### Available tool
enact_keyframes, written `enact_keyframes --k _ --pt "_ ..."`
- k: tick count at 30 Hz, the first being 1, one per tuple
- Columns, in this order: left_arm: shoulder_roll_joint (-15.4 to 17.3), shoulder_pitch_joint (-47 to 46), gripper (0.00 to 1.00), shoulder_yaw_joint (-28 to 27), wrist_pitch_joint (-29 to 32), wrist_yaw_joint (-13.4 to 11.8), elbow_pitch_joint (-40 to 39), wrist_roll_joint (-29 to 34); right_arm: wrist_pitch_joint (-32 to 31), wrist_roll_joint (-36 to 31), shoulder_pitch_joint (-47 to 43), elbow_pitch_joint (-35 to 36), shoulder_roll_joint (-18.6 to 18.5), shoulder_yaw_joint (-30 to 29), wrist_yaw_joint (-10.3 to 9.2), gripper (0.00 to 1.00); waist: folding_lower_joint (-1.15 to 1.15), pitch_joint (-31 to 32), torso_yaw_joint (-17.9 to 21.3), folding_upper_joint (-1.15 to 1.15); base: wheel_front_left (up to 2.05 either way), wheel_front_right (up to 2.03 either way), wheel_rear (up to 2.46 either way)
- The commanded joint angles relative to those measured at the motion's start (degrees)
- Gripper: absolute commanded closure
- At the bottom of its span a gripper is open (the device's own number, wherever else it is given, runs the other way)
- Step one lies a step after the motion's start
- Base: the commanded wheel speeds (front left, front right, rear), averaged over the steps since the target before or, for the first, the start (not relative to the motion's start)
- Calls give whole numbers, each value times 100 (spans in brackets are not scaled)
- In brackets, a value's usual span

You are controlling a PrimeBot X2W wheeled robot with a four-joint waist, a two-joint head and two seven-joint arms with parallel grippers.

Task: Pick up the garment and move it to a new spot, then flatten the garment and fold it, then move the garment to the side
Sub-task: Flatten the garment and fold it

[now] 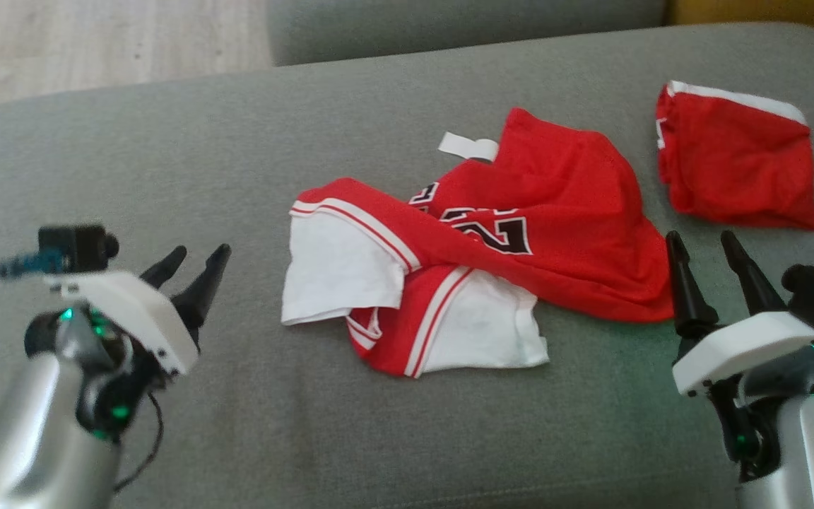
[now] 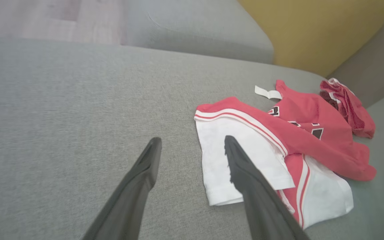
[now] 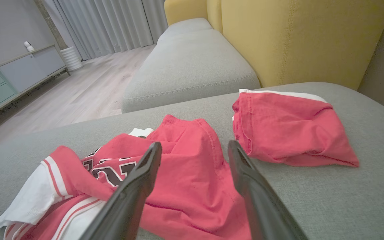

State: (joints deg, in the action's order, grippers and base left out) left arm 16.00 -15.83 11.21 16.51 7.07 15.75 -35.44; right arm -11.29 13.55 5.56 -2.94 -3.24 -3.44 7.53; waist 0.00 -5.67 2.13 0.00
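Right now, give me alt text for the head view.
A crumpled red-and-white jersey lies in the middle of a gray cushion, a smaller folded red garment beyond it to the right. The left claw and right claw stand open on either side, holding nothing.

My left gripper and right gripper each carry two long, black, tapering fingers. Behind them I see white wedge-shaped wrist plates, dark joints dotted with green lights, and rounded silver forearms. A black camera block with a blue connector and a thin black cable tops the left wrist.
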Motion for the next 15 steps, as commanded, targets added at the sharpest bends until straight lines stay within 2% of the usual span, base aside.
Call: enact_keyframes --k 1,8,12,15 --pt "287 -484 0 -163 217 27 -62 -138 109 16 287 169 0 176 -4 0 0 -96 119 0 0 0 0" --pt "764 -1440 0 588 1519 40 696 -1396 318 139 526 17 21 405 -4 0 0 -475 624 0 0 0 0" --pt "1128 -1703 0 1122 2175 40 1055 -1770 439 192 633 -64 28 428 -4 0 0 -651 855 0 0 0 0" --pt "1320 -1838 0 1412 2427 41 1283 -1876 511 212 680 -124 31 433 -4 0 0 -707 980 0 0 0 0"
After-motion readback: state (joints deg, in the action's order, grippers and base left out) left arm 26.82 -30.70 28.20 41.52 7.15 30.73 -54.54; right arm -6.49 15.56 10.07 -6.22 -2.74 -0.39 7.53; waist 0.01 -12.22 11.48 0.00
